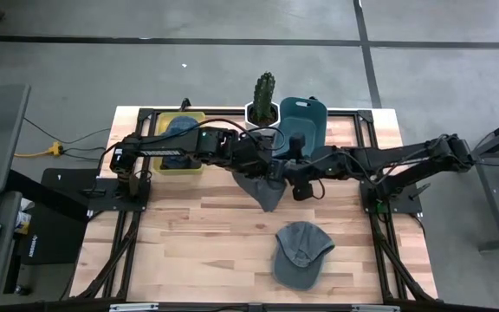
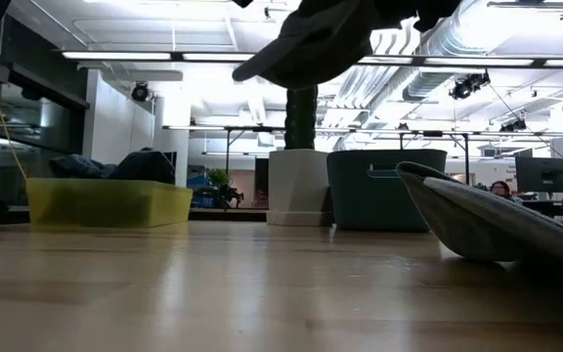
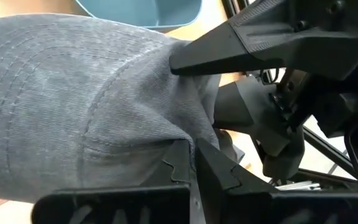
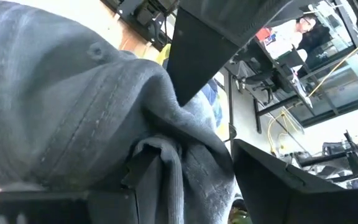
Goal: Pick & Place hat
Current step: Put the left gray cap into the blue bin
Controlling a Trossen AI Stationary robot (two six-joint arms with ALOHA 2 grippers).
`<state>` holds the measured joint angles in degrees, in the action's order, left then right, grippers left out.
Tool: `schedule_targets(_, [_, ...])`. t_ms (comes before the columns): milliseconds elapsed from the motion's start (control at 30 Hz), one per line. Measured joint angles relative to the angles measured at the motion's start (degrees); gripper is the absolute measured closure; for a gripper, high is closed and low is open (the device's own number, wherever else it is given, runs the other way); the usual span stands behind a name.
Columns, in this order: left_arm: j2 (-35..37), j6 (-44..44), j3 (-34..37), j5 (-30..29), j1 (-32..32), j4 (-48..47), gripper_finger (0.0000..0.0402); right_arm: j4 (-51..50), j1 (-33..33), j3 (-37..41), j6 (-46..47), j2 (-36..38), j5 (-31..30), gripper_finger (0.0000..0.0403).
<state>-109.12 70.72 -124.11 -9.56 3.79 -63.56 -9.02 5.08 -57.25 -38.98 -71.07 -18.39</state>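
While your left gripper (image 1: 265,170) sits pinched shut on the grey hat (image 1: 262,191), the hat hangs in the air over the mid-table, back half, clear of the wood. Left of it the yellow bin (image 1: 180,154) already holds dark fabric, likely other hats. Left wrist view shows the two fingers (image 3: 180,167) closed together on a fold of the cloth. Your right gripper (image 1: 300,184) is just beside, jaws part open, one finger (image 4: 194,46) over the fabric and the other below it, not clamped. Looks like a handover or regrasp mid-air, so the step in hand is transfer, not placement. Next move calls for closing the right jaws on the cloth before the left lets go, then carrying it to a bin; the teal bin (image 1: 302,121) behind is nearest. Second hat (image 1: 300,253) lies flat on the table front right, untouched.
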Motion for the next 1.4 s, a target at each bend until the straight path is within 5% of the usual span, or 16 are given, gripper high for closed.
schedule_targets(167, [0.0, -0.43, 0.0, 0.04, 0.0, 0.01, 0.0402, -0.16, -0.62, 0.0, 0.0, 0.0, 1.48, 0.0251])
schedule_targets(467, [0.0, -0.57, 0.0, 0.0, 0.0, 0.01, 0.0402, -2.04, -0.63, 0.0, 0.2, 0.0, 2.0, 0.0388])
schedule_targets(1067, [0.0, -4.84, 0.0, -0.02, -0.04, 0.12, 0.0397, -5.63, -0.55, -0.02, 4.42, 0.0, -0.11, 0.0399])
schedule_targets(1400, [0.0, -9.0, 0.0, -4.75, -0.04, 1.23, 0.0292, -9.22, -0.59, -0.02, 5.57, 1.41, -0.57, 0.0399])
